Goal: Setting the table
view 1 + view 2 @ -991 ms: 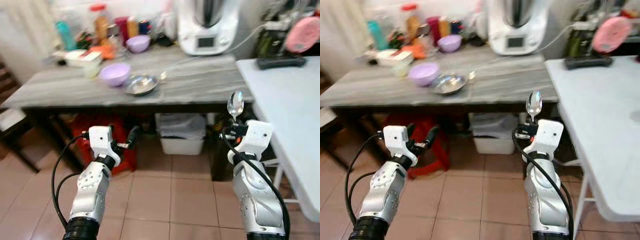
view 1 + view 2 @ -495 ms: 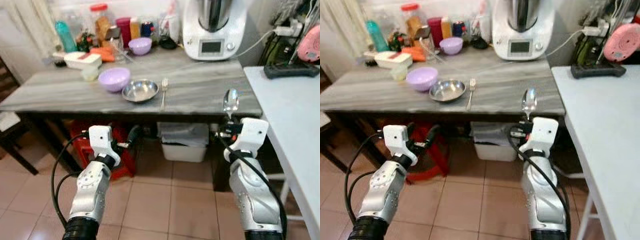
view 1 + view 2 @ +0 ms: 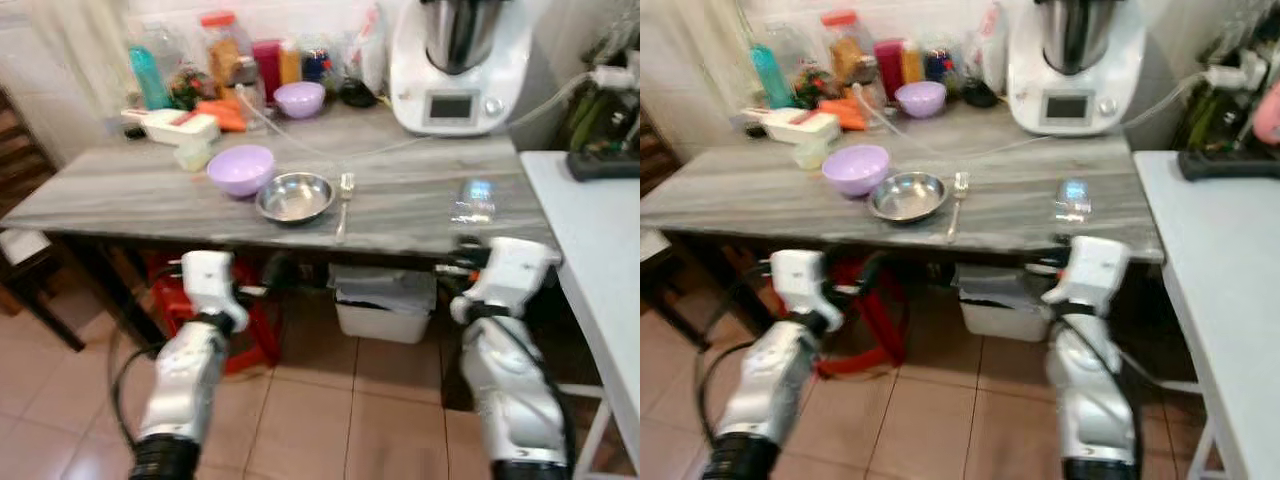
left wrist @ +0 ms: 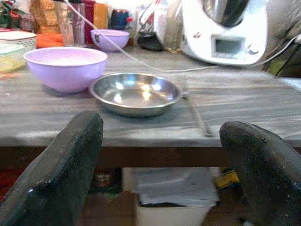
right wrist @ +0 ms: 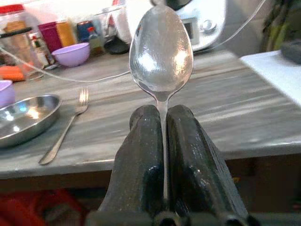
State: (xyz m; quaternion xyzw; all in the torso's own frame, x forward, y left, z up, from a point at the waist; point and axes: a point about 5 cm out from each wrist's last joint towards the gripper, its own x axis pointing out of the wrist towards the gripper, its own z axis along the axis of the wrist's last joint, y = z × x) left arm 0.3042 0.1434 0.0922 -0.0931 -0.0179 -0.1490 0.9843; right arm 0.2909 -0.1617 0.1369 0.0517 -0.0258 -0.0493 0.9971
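The spoon (image 5: 161,52) stands upright, bowl up, its handle pinched between the shut fingers of our right gripper (image 5: 164,141), just short of the worktop's (image 3: 120,190) near edge. The steel bowl (image 3: 295,197) and fork (image 3: 343,205) lie ahead to its left, so the left arm is nearer. Our left gripper (image 4: 160,155) hangs wide open, holding nothing.

Bare grey table (image 3: 420,195) lies right of the fork (image 3: 342,203), at the frame's centre right. Left of centre, the steel dish (image 3: 295,197) and lilac bowl (image 3: 240,169) stand close together. Bottles (image 3: 225,45) and the white kitchen machine (image 3: 462,60) crowd the upper edge.
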